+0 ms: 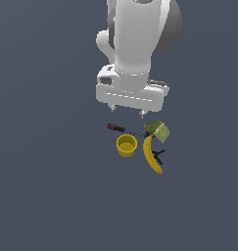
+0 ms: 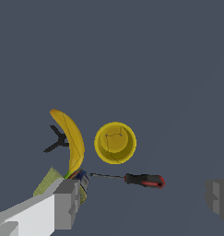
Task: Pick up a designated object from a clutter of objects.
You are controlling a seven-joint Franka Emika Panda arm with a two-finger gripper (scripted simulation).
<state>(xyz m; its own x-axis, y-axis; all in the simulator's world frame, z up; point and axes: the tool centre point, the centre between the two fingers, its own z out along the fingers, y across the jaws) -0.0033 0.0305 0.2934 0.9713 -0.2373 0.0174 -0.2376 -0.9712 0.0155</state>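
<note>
The claw [image 1: 126,111] is held wide open and empty above the clutter, where the pale olive-green box [image 1: 160,131] is seen touching the banana's [image 1: 152,157] stem end, beside the yellow cup [image 1: 126,145], red-handled screwdriver [image 1: 116,128] and dark clamp [image 1: 159,156].

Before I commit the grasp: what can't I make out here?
- olive-green box: wrist view, mostly behind a gripper finger.
- Round greenish object: hidden or too small, both views.
- dark clamp: partly behind the banana.
- Other finger: cut by the wrist view's edge.
</note>
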